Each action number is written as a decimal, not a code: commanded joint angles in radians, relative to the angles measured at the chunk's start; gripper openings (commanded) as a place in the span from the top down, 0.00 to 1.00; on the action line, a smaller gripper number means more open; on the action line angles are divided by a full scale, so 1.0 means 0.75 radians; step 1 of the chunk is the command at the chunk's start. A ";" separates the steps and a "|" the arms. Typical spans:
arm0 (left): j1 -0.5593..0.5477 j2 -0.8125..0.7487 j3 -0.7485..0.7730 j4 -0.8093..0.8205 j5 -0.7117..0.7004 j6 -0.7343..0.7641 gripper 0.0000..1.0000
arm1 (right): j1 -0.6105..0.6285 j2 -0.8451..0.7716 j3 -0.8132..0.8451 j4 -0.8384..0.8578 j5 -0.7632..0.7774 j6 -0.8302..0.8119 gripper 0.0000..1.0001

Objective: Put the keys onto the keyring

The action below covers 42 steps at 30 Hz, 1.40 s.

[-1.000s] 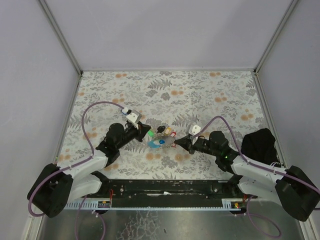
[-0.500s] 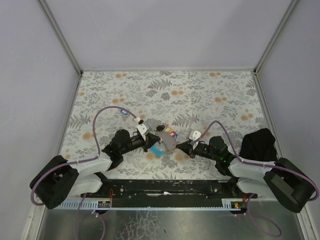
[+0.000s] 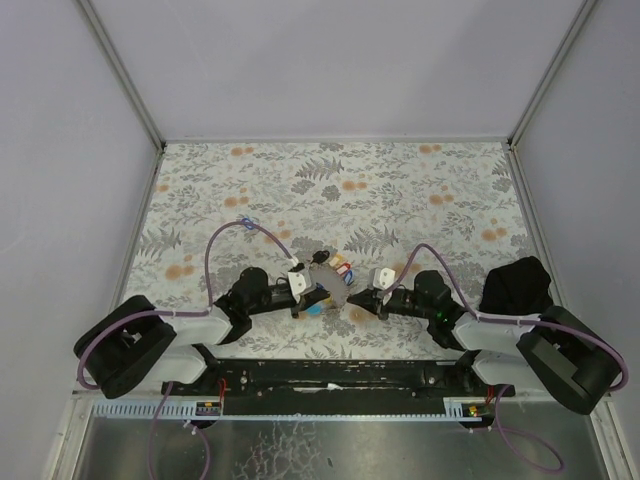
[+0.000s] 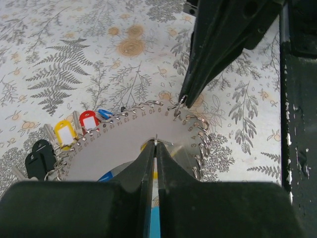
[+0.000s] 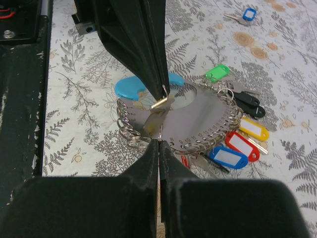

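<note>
The keyring lies between both grippers: a grey numbered tag rimmed with small silvery rings, and a light-blue strap. Keys hang on it: green, black, yellow, red and blue. My left gripper is shut on a small brass-coloured key by its thin ring, over the tag's middle. My right gripper is shut on one small ring at the tag's rim. The two grippers face each other tip to tip.
One loose blue-capped key lies apart on the patterned table, at the left in the top view. A black bundle sits at the table's right edge. The black rail runs along the near edge.
Both grippers have closed in on the bunch. My left gripper moved right and nearer, my right moved slightly nearer. The grey tag now shows between them.
</note>
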 commanded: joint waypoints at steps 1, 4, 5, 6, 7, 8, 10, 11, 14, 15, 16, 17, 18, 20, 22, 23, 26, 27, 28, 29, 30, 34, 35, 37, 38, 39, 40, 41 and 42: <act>-0.026 0.037 0.005 0.122 0.085 0.140 1.00 | -0.026 0.023 0.075 0.115 -0.135 -0.072 1.00; -0.032 0.054 0.010 0.117 0.109 0.164 1.00 | -0.050 0.044 0.078 0.143 -0.195 -0.076 1.00; -0.033 0.057 0.012 0.115 0.117 0.173 1.00 | -0.058 0.053 0.082 0.145 -0.210 -0.078 1.00; -0.033 0.063 0.014 0.111 0.124 0.181 1.00 | -0.065 0.063 0.088 0.142 -0.226 -0.084 1.00; -0.033 0.065 0.017 0.107 0.133 0.187 1.00 | -0.071 0.077 0.097 0.134 -0.236 -0.092 1.00; -0.035 0.069 0.022 0.097 0.143 0.194 1.00 | -0.077 0.089 0.107 0.129 -0.246 -0.098 1.00; -0.038 0.081 0.034 0.076 0.159 0.209 1.00 | -0.089 0.113 0.109 0.156 -0.257 -0.093 1.00; -0.041 0.089 0.040 0.063 0.165 0.216 1.00 | -0.092 0.126 0.107 0.179 -0.261 -0.083 1.00; -0.049 0.121 0.062 0.034 0.175 0.232 1.00 | -0.098 0.158 0.109 0.200 -0.271 -0.077 1.00; -0.049 0.128 0.065 0.030 0.176 0.236 1.00 | -0.098 0.166 0.114 0.197 -0.274 -0.082 1.00; -0.052 0.129 0.067 0.032 0.174 0.243 1.00 | -0.098 0.175 0.119 0.192 -0.278 -0.088 1.00; -0.052 0.128 0.066 0.034 0.171 0.250 1.00 | -0.098 0.183 0.122 0.189 -0.284 -0.093 1.00; -0.052 0.132 0.065 0.036 0.167 0.255 1.00 | -0.098 0.190 0.125 0.190 -0.290 -0.096 1.00; -0.052 0.142 0.069 0.035 0.154 0.264 1.00 | -0.098 0.200 0.128 0.195 -0.302 -0.096 1.00; -0.052 0.154 0.077 0.032 0.143 0.268 1.00 | -0.098 0.211 0.131 0.195 -0.311 -0.100 1.00; -0.052 0.159 0.079 0.031 0.145 0.269 1.00 | -0.097 0.215 0.131 0.195 -0.310 -0.104 1.00; -0.053 0.160 0.083 0.026 0.138 0.275 1.00 | -0.098 0.222 0.133 0.193 -0.317 -0.109 1.00; -0.051 0.161 0.082 0.025 0.132 0.276 1.00 | -0.098 0.222 0.133 0.193 -0.318 -0.107 1.00; -0.052 0.161 0.083 0.023 0.130 0.276 1.00 | -0.098 0.220 0.131 0.193 -0.317 -0.109 1.00; -0.051 0.159 0.083 0.023 0.129 0.277 1.00 | -0.098 0.220 0.131 0.193 -0.316 -0.112 1.00; -0.051 0.158 0.083 0.018 0.130 0.280 1.00 | -0.098 0.220 0.132 0.193 -0.315 -0.113 1.00; -0.052 0.151 0.123 -0.086 0.125 0.296 1.00 | -0.098 0.206 0.129 0.182 -0.310 -0.126 1.00; -0.052 0.143 0.149 -0.153 0.120 0.298 1.00 | -0.098 0.199 0.129 0.169 -0.308 -0.135 1.00; -0.051 0.125 0.188 -0.256 0.104 0.298 1.00 | -0.098 0.179 0.129 0.141 -0.293 -0.154 1.00; -0.051 0.115 0.193 -0.273 0.093 0.301 1.00 | -0.097 0.169 0.126 0.131 -0.286 -0.164 1.00; -0.052 0.109 0.189 -0.275 0.086 0.306 1.00 | -0.098 0.154 0.125 0.124 -0.279 -0.170 1.00; -0.052 0.099 0.182 -0.272 0.081 0.312 1.00 | -0.098 0.144 0.120 0.119 -0.272 -0.174 1.00; -0.052 0.092 0.176 -0.269 0.075 0.316 1.00 | -0.099 0.136 0.116 0.118 -0.263 -0.177 1.00; -0.053 0.087 0.171 -0.266 0.066 0.317 1.00 | -0.098 0.128 0.112 0.116 -0.253 -0.178 1.00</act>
